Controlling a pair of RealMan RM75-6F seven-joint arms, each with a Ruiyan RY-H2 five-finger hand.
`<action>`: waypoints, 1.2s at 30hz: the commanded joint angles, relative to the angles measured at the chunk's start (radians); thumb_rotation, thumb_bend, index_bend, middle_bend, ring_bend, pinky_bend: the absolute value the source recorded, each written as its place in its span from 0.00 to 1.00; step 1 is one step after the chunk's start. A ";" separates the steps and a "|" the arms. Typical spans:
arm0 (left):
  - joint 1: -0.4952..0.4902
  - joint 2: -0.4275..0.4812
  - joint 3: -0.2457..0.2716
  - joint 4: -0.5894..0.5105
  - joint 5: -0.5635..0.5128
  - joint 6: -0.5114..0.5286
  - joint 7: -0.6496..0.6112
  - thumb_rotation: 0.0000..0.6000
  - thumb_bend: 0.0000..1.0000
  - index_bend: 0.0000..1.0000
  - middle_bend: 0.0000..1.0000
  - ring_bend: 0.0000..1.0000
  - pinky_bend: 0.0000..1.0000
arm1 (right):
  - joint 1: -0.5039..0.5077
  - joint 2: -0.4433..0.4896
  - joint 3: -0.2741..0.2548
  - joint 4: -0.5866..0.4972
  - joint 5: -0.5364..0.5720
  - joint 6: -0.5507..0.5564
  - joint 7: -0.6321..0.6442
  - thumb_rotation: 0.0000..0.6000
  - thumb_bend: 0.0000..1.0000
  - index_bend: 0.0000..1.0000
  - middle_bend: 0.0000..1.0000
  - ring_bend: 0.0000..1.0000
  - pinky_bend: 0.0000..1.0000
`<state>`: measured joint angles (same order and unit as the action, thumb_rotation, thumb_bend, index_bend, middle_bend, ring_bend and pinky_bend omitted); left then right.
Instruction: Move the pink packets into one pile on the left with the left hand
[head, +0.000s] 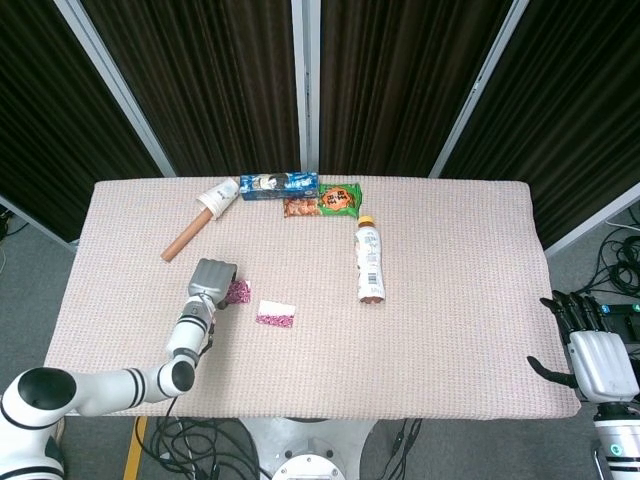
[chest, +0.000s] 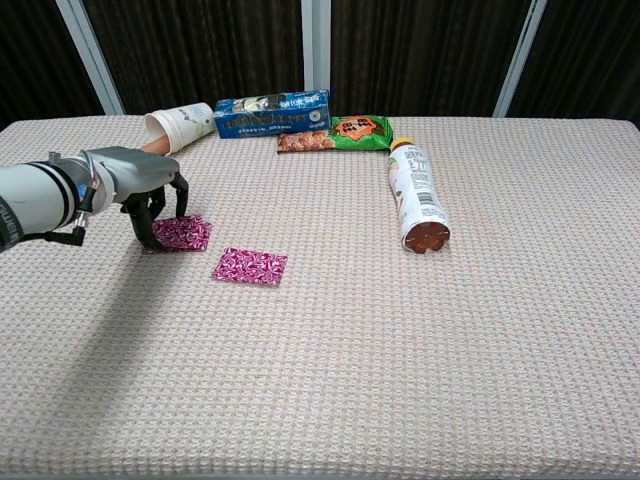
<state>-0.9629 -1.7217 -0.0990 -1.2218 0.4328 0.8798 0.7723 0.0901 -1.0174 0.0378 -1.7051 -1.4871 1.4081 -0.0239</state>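
Two pink packets lie stacked as one pile (chest: 185, 233) on the left of the table, also visible as the pile (head: 238, 291) in the head view. My left hand (chest: 150, 195) hangs over the pile's left edge, fingers curved down and apart, tips touching the top packet. That same left hand (head: 210, 279) covers part of the pile from above. A third pink packet (chest: 249, 267) lies alone to the right of the pile, the packet (head: 275, 314) untouched. My right hand (head: 592, 352) hangs off the table's right front corner, fingers spread, holding nothing.
At the back lie a tipped paper cup (chest: 182, 123), a blue box (chest: 272, 112) and a green snack bag (chest: 355, 129). A brown stick (head: 183, 241) lies behind my left hand. A bottle (chest: 416, 197) lies on its side right of centre.
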 joint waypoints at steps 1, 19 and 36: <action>-0.003 -0.004 -0.004 -0.001 -0.006 0.009 0.012 1.00 0.24 0.46 0.85 0.82 0.89 | 0.000 0.000 0.000 0.001 0.001 0.000 0.000 0.83 0.10 0.14 0.08 0.00 0.00; -0.011 -0.026 -0.014 0.007 -0.057 0.014 0.069 1.00 0.24 0.42 0.84 0.82 0.89 | 0.001 -0.001 0.000 0.008 0.009 -0.008 0.007 0.83 0.10 0.14 0.08 0.00 0.00; -0.008 -0.022 -0.014 0.005 -0.060 0.014 0.090 1.00 0.24 0.38 0.84 0.82 0.89 | 0.001 0.000 -0.001 0.011 0.012 -0.010 0.010 0.83 0.10 0.14 0.08 0.00 0.00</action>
<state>-0.9705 -1.7434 -0.1131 -1.2165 0.3726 0.8939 0.8627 0.0905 -1.0176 0.0369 -1.6945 -1.4751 1.3980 -0.0138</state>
